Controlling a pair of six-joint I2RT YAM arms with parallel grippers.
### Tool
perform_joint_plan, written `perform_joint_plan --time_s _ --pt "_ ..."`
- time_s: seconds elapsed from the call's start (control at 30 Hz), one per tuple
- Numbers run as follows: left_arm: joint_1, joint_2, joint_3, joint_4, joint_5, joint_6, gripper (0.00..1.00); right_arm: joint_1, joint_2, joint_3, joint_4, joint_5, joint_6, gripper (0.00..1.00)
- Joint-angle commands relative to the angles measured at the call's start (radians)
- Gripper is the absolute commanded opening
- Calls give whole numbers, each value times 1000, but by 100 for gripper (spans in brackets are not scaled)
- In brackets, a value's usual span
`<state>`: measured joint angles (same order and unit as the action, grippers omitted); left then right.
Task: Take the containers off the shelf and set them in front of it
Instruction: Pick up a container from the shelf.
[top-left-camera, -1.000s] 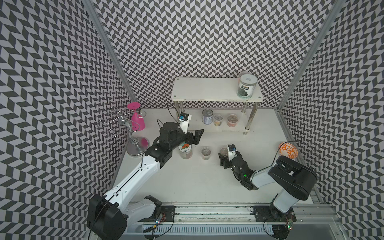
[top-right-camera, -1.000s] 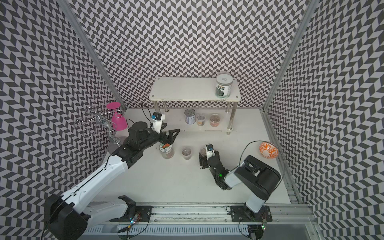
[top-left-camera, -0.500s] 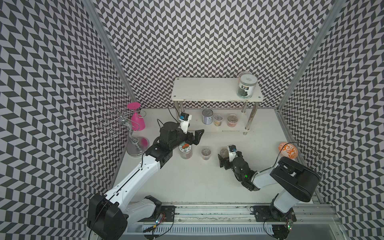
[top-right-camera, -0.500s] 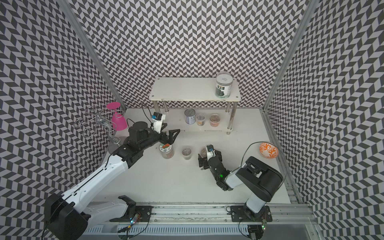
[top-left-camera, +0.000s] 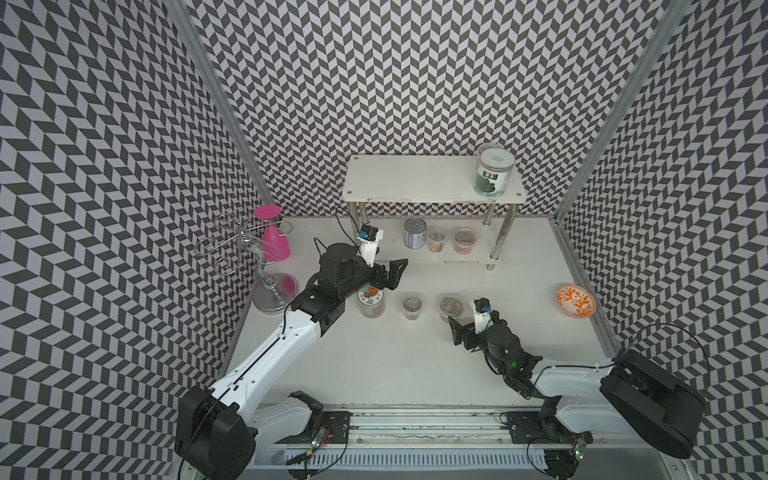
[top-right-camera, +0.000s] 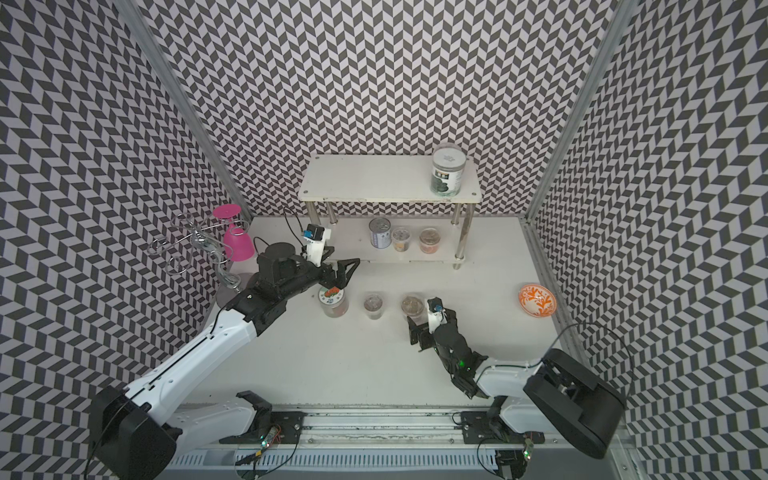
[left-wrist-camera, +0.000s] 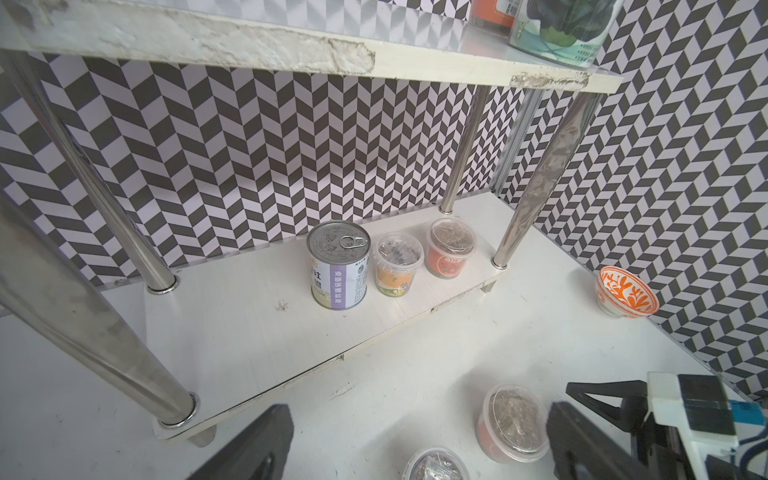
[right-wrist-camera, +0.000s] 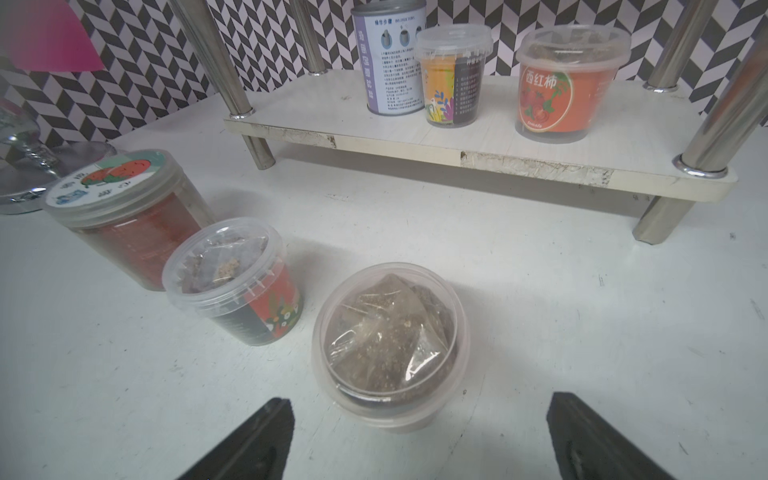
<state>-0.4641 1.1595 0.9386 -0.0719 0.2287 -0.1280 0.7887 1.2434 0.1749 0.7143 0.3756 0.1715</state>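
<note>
Container (right-wrist-camera: 390, 345): clear, round, smooth plastic tub.

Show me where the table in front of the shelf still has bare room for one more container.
Free: between the rightmost tub and the orange dish, before the shelf's right leg; also the wide area between both arms. Crowded: jar, small tub and rightmost tub in a row, left hand by the jar, right hand at the rightmost tub.

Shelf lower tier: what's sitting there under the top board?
Three containers in a row: a silver can, a yellow-label tub, a red-label tub. In both top views the top board covers the back of the lower tier; the left wrist view shows nothing more there.
</note>
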Motion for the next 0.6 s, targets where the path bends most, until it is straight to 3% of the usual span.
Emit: perform_joint_plan --time_s 0.0,0.23,0.33,0.57 --pt "5 8 3 19 16 8 100 -7 -85 38 -88 36 -41 100" --pt "8 11 22 3 11 23 100 -87 -227 191 -291 -35 -105 100" --pt "10 14 25 3 14 27 100 -174 -259 299 -388 -100 -143 100" --pt "11 19 39 1 20 27 100 -370 -210 652 -535 -250 -243 99"
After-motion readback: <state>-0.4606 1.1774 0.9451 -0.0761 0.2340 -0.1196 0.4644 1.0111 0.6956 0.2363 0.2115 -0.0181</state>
